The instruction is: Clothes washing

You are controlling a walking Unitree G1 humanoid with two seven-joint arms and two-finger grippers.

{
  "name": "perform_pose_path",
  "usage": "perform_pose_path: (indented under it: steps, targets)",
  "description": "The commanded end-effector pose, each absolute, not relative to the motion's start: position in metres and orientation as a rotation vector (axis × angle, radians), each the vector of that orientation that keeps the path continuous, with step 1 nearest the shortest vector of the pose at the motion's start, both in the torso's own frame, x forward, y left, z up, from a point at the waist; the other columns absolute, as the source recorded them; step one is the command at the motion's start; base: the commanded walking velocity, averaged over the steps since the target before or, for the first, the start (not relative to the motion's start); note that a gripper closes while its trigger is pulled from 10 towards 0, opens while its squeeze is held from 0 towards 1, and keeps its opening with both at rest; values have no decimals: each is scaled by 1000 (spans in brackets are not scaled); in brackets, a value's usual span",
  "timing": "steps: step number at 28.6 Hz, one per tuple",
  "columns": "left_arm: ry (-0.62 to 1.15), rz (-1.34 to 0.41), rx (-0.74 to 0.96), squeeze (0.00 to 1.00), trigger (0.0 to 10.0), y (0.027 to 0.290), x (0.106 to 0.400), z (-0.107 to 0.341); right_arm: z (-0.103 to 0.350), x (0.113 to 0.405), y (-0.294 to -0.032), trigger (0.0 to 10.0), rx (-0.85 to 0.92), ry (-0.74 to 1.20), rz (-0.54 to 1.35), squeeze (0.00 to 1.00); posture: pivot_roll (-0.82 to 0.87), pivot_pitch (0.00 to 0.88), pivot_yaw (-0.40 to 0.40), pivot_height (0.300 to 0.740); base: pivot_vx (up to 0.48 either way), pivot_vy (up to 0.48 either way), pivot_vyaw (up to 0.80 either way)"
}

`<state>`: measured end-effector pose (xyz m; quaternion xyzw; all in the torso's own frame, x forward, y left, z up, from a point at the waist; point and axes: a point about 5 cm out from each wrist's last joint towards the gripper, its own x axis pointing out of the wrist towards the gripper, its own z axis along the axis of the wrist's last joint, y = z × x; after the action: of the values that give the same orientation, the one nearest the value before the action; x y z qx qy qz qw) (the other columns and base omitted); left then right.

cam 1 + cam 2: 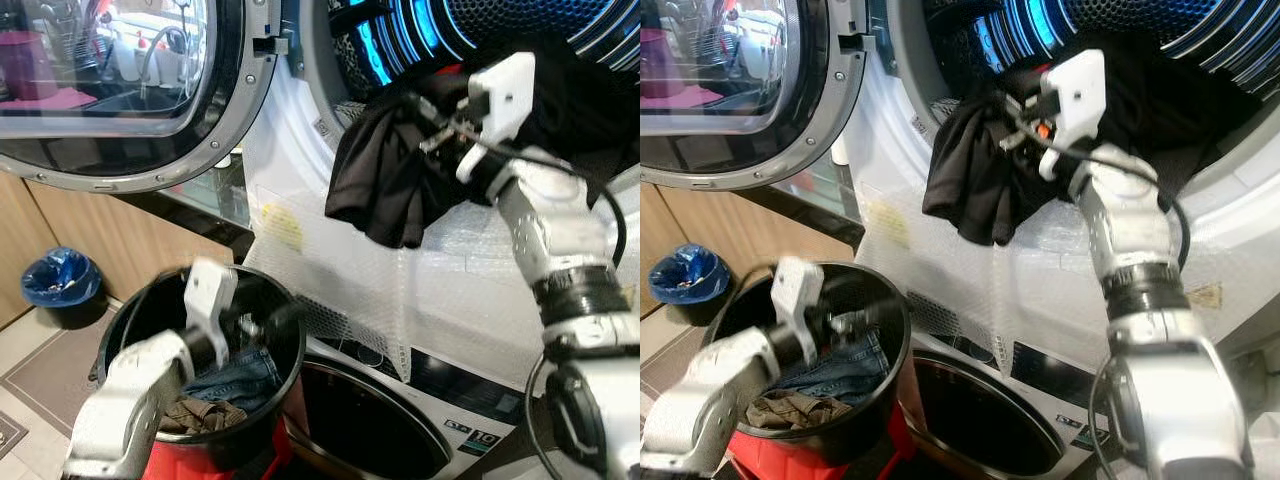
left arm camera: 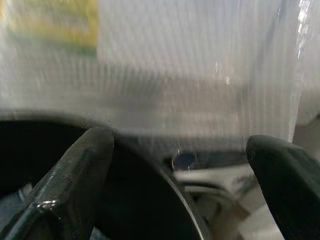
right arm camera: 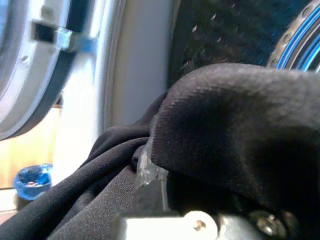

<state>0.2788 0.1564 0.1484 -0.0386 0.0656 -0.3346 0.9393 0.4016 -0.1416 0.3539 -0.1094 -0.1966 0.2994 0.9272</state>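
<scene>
Loading is the step in hand: the right gripper [image 1: 440,125] is up at the mouth of the washing machine's drum [image 1: 520,30], its fingers pinched into a black garment [image 1: 385,175]. Part of that cloth is already over the lip, but a good fold of it hangs outside, drooping down toward six o'clock over the bubble wrap [image 1: 440,290] taped across the machine's front. From the right wrist view the fabric lies draped right over the fingers, so I'd only guess how deep the grip goes. The machine's door [image 1: 120,90] stands swung wide at about ten o'clock from the opening.

Down at seven o'clock from the drum sits the black laundry bucket [image 1: 130,330], with jeans [image 1: 240,375] and something brownish [image 1: 195,415] left inside. The left gripper [image 1: 255,325] hovers at the bucket's rim, fingers spread wide and holding nothing.

To my eye the next move calls for pushing the black garment deeper toward twelve o'clock, far enough that the hanging fold clears the lip before letting go; otherwise it may slide back out.
</scene>
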Motion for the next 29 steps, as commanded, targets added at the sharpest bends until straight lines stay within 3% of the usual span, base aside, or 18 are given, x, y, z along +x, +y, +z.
perform_pose_path:
  steps: [1,5,13,16,21,26,29]
  targets:
    - [137,-696,-53,0,10000,153,277,151,365,401,-148,0,-240,-437,581,0,-34,0,-84,740,0,0,0]
    - [223,-628,-81,0,10000,155,267,136,396,407,-155,0,-282,-429,472,0,-24,11,-97,740,0,0,0]
    - [226,-600,-92,0,10000,147,259,133,428,407,-167,0,-343,-410,220,0,8,38,-129,740,0,0,0]
    - [225,-537,-118,0,10000,145,254,130,439,404,-201,0,-374,-379,-116,0,33,51,-145,740,0,0,0]
    - [158,-414,-153,0,10000,150,257,136,451,394,-231,0,-361,-395,-387,0,54,67,-163,740,0,0,0]
    - [123,-367,-169,0,10000,149,256,141,445,396,-230,0,-318,-377,-438,0,62,83,-171,740,0,0,0]
    - [117,-341,-181,0,10000,148,256,141,424,408,-211,0,-346,-316,-333,0,62,90,-176,740,0,0,0]
